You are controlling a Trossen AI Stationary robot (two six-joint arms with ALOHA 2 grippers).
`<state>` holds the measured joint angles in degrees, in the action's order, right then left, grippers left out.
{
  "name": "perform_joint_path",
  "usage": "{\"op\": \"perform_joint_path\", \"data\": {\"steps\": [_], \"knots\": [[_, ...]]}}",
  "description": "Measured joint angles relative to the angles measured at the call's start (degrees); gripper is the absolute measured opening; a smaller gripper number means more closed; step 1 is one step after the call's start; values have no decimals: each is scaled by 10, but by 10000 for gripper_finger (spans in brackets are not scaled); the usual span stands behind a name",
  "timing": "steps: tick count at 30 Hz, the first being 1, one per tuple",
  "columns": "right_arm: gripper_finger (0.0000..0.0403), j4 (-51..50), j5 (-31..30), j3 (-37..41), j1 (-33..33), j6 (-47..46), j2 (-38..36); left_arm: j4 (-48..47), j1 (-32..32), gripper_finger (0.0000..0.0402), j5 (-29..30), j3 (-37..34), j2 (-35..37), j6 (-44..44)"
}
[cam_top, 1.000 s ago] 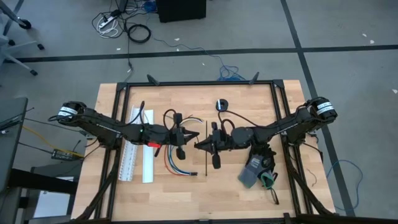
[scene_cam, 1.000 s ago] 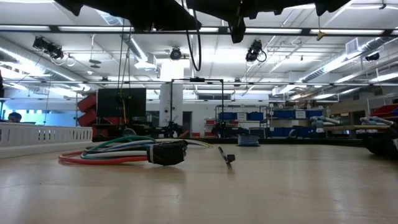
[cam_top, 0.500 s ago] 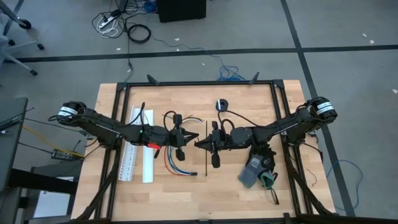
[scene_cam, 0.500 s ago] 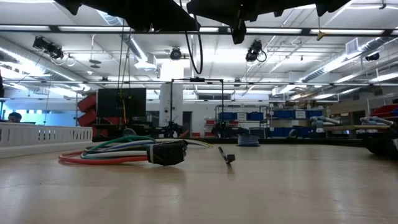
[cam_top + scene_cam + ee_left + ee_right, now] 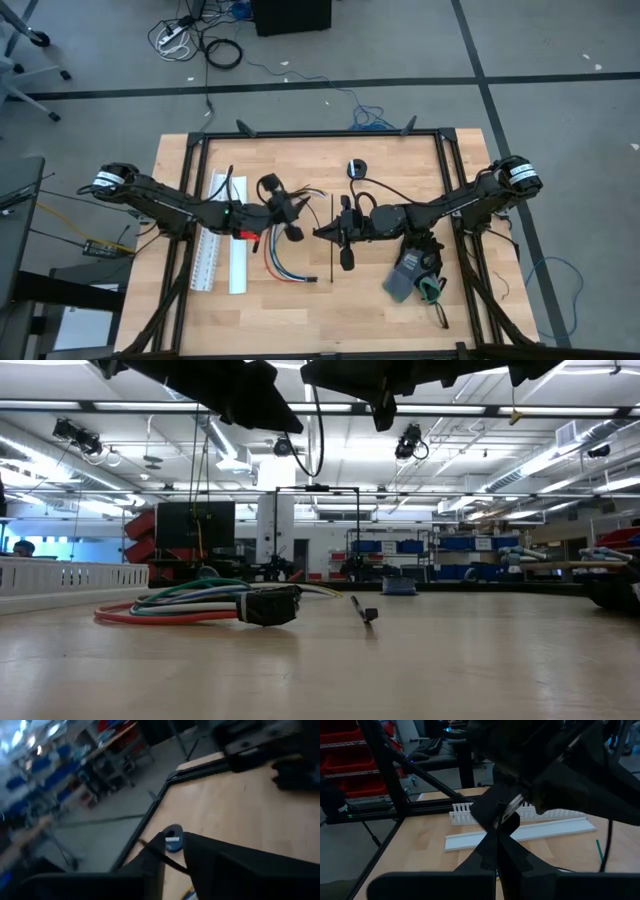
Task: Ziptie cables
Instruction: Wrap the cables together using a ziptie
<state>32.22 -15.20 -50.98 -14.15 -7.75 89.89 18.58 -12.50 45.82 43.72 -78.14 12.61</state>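
The cables [image 5: 283, 262], a loose bundle of coloured wires, lie on the wooden table below both grippers; the low view shows the cables [image 5: 185, 605] flat on the board. One ziptie [image 5: 330, 245] lies straight on the table just right of them. My left gripper [image 5: 297, 231] points aslant toward the far right above the table's middle, its tips nearer the far edge than my right gripper's. A second thin black ziptie strip [image 5: 159, 854] crosses the gap between my left gripper's [image 5: 174, 870] parted fingers. My right gripper [image 5: 497, 865] is shut. My left gripper has the black ziptie strip [image 5: 167, 860] running aslant across the gap between its fingers; I cannot tell whether either finger touches it. My right gripper is shut on a thin black strip [image 5: 498, 842] that rises from its fingertips toward my left gripper. The fingers come in level from the table's right, clear of the table.
A white slotted channel [image 5: 208, 255] and its white cover [image 5: 238, 258] lie at the left. A small round blue roll [image 5: 355, 168] sits toward the far edge. Work gloves lie at the right.
My left gripper has turned about its wrist and shifted a little; its upper part has swung toward the table's far edge. My right gripper, the cables and the ziptie on the table have kept still.
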Motion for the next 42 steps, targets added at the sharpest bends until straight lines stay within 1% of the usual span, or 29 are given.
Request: {"op": "perform_joint_path", "data": {"steps": [2,5,8,11,14,18,21,22,25,27,28,31,33,36,38,39,42], "knots": [[0,-1,0,0,0,1,0,-30,0,93,-15,0,17,-55],[0,-6,-5,0,0,4,0,-87,0,119,-57,0,50,-115],[0,-8,-7,0,0,5,0,-124,-5,138,-98,0,84,-147],[0,-11,-8,0,0,13,0,-152,-20,150,-123,0,116,-156],[0,-13,-24,0,-3,21,0,-195,-39,154,-125,1,142,-157],[0,-42,-62,0,-11,35,-5,-246,-60,153,-125,1,163,-179],[0,-49,-61,5,-11,37,-15,-278,-75,153,-125,0,166,-211],[0,-47,-61,9,-11,36,-16,-276,-79,153,-125,-5,166,-221],[0,-37,-61,35,-2,32,-26,-241,-94,153,-122,-40,165,-235],[0,-15,-56,60,8,28,-36,-187,-101,152,-118,-72,165,-236],[0,-3,-54,75,15,24,-44,-162,-101,152,-109,-87,165,-237],[0,48,-21,125,37,17,-65,-86,-101,152,-78,-129,165,-238],[0,94,6,161,55,13,-78,-21,-97,152,-56,-156,165,-235],[0,163,42,197,80,3,-88,99,-84,152,-43,-192,164,-235],[0,179,47,209,90,12,-90,171,-73,152,-36,-205,149,-244],[0,180,45,211,92,22,-90,193,-71,152,-35,-210,143,-254],[0,187,39,211,97,67,-88,275,-70,152,-37,-211,107,-304]]}}
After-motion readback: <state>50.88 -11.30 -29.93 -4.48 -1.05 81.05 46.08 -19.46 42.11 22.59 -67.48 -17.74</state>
